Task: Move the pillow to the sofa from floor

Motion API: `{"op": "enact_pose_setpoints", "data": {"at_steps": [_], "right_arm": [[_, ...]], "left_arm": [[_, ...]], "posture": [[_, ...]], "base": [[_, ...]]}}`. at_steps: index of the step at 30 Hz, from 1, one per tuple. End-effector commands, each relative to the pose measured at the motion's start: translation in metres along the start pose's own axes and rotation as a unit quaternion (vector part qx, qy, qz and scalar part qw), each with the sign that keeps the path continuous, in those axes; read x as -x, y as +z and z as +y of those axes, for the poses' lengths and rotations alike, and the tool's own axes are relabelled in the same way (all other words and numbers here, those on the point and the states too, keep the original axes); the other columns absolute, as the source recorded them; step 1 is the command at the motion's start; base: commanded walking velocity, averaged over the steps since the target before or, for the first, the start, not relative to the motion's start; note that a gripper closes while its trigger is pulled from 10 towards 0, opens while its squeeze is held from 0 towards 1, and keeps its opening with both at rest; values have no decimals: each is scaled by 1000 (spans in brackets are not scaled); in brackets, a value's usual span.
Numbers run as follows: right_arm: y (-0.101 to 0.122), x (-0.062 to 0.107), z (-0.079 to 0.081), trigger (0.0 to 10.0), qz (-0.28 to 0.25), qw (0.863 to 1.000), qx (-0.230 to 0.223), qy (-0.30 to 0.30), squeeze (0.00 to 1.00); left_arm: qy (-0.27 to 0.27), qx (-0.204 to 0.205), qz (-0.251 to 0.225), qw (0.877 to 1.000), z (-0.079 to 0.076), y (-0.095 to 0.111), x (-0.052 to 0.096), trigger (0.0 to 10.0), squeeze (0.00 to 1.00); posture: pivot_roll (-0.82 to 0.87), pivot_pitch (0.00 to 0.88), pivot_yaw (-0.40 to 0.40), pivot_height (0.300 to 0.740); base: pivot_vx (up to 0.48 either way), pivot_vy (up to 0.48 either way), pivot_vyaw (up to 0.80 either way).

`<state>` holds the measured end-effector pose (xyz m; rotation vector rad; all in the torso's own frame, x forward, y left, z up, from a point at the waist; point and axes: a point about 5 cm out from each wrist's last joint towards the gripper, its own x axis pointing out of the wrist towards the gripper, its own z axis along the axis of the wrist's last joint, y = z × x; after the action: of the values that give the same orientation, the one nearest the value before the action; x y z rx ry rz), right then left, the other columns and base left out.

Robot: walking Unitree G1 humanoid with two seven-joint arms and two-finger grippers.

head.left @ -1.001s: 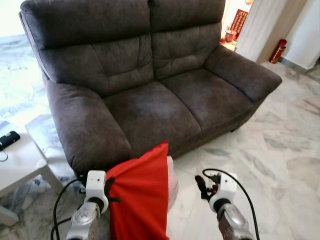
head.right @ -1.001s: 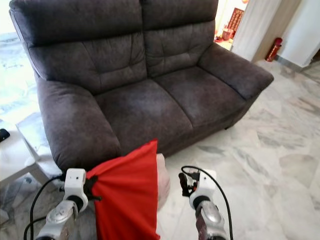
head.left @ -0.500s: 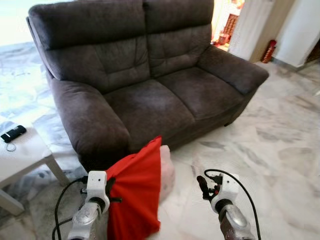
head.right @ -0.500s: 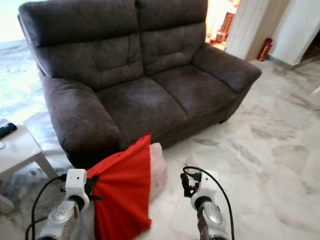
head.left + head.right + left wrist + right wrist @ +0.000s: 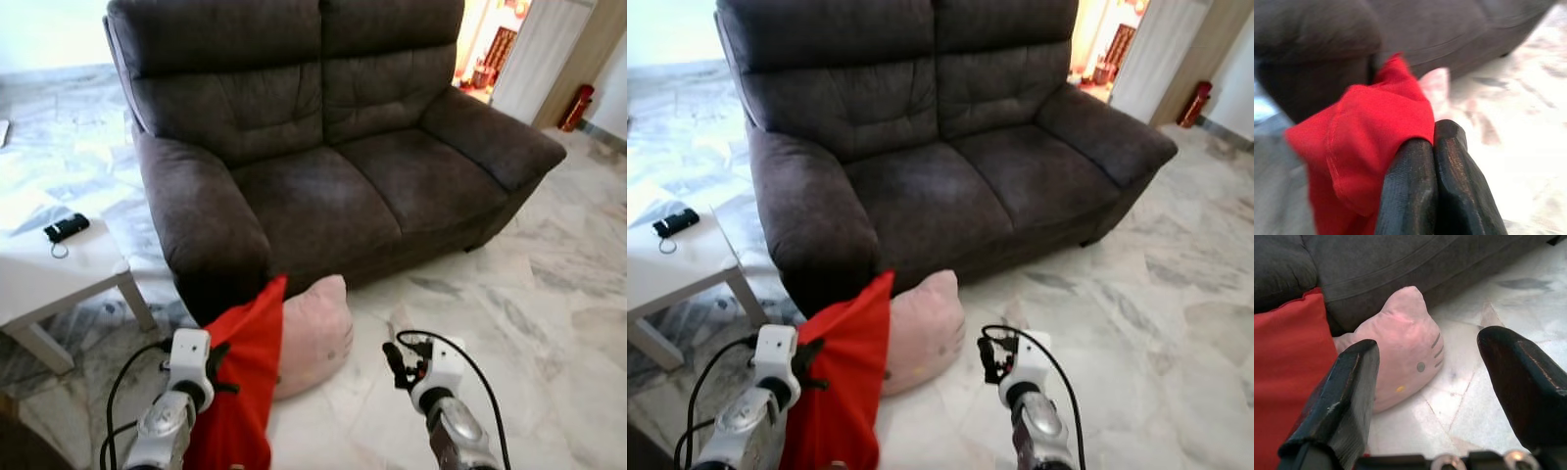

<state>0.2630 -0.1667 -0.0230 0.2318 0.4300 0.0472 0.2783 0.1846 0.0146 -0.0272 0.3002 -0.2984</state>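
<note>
Sofa (image 5: 323,166), dark grey and two-seated, stands across the marble floor (image 5: 549,323), its seats bare. Beside its near armrest a white desk (image 5: 49,279) carries a small black object (image 5: 67,227) too small to identify.

Low in front, both silver arms reach forward side by side. The left gripper (image 5: 1432,142) has its two black fingers pressed together on the edge of a red pillow (image 5: 235,392), which hangs from that pinch; its lower end is cut off by the head view's edge. The right gripper (image 5: 1425,377) is held well above the floor with its fingers spread wide apart and nothing between them.

Between the two grippers, a pink cat-face pillow (image 5: 1400,347) lies on the floor, close against the front of the sofa, partly hidden behind the red one. It shows one ear, whisker marks, a dark eye and a yellow nose. No writing can be read anywhere.

At the far right a red fire extinguisher (image 5: 574,106) stands by a doorway.
</note>
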Motion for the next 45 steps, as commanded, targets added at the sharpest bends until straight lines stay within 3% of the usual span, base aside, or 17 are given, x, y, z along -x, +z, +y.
{"op": "enact_pose_setpoints", "data": {"at_steps": [1,10,12,18,24,25,31,32,33,35,37,38,40,41,43,44,45], "right_arm": [[6,-2,-3,10000,-1,1000,1,5,0],[15,-7,-1,10000,15,998,30,50,0],[17,-8,-3,10000,18,998,35,56,0],[20,-8,-2,10000,32,993,61,100,0],[23,-8,-2,10000,37,987,85,128,0],[28,-8,-1,10000,41,980,100,166,0],[32,-4,-4,10000,68,956,137,249,0],[33,-2,-5,10000,71,950,145,267,204],[35,0,-8,10000,78,944,148,286,1000],[37,1,-11,10000,81,939,150,300,1000],[40,8,-19,10000,111,917,159,347,1000],[40,8,-19,10000,111,917,159,347,1000],[42,13,-22,10000,129,900,157,385,1000],[42,13,-22,10000,129,900,157,385,1000],[42,18,-22,10000,142,882,168,416,1000],[42,18,-22,10000,142,882,168,416,1000],[40,23,-22,10000,153,868,177,439,1000]], "left_arm": [[-54,-21,-48,997,-2,28,-4,10000,0],[-158,-15,-39,987,-5,51,4,10000,0],[-225,-9,-19,974,-15,55,11,10000,0],[-293,-22,25,956,-23,56,23,10000,0],[-294,-27,42,954,-24,57,26,10000,0],[-296,-29,47,954,-25,56,26,10000,0],[-305,-31,57,950,-31,55,26,10000,0],[-306,-31,57,950,-32,55,25,10000,0],[-309,-30,58,949,-34,55,25,10000,0],[-310,-29,59,948,-36,55,24,10000,0],[-314,-27,62,947,-40,53,24,10000,0],[-314,-27,62,947,-40,53,24,10000,0],[-313,-29,67,947,-41,51,23,10000,0],[-313,-29,67,947,-41,51,23,10000,0],[-312,-32,72,947,-41,48,24,10000,0],[-312,-32,72,947,-41,48,24,10000,0],[-311,-34,74,947,-42,47,24,10000,0]], "posture": [[80,0,-89,740],[85,0,-91,740],[82,0,-89,740],[84,0,-86,740],[86,0,-85,740],[86,0,-84,740],[82,0,-84,740],[76,0,-83,740],[76,0,-86,740],[77,0,-86,740],[72,0,-88,740],[72,0,-88,740],[71,0,-90,740],[71,0,-90,740],[67,0,-91,740],[67,0,-91,740],[64,0,-92,740]], "base": [[0,0,0],[0,0,0],[0,0,0],[0,0,0],[0,0,0],[0,0,0],[0,0,0],[0,0,0],[0,0,0],[0,0,0],[0,0,0],[0,0,0],[0,0,0],[0,0,0],[0,0,0],[0,0,0],[0,0,0]]}}
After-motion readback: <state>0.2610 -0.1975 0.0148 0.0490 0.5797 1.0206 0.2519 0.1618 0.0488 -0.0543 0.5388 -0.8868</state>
